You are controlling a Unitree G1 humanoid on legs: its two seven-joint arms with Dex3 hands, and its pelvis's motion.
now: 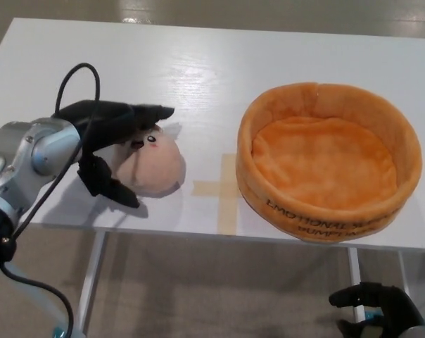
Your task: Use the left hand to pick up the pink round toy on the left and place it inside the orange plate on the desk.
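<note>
The pink round toy (156, 165), a plush ball with a small face, lies on the white desk (212, 63) left of centre. My left hand (107, 144) reaches round it from the left. Its fingers (146, 113) lie across the toy's far top and its thumb (114, 189) is still open, just off the near left side. The toy still rests on the desk. The orange plate (328, 211), a soft round basket with a raised rim, stands to the right, with nothing inside. Low at the bottom right, below the desk edge, my right hand (378, 304) shows only in part.
A tan tape cross (223, 189) marks the desk between the toy and the plate. The desk's near edge runs just below the toy and the plate. A black cable (75, 77) loops over my left forearm.
</note>
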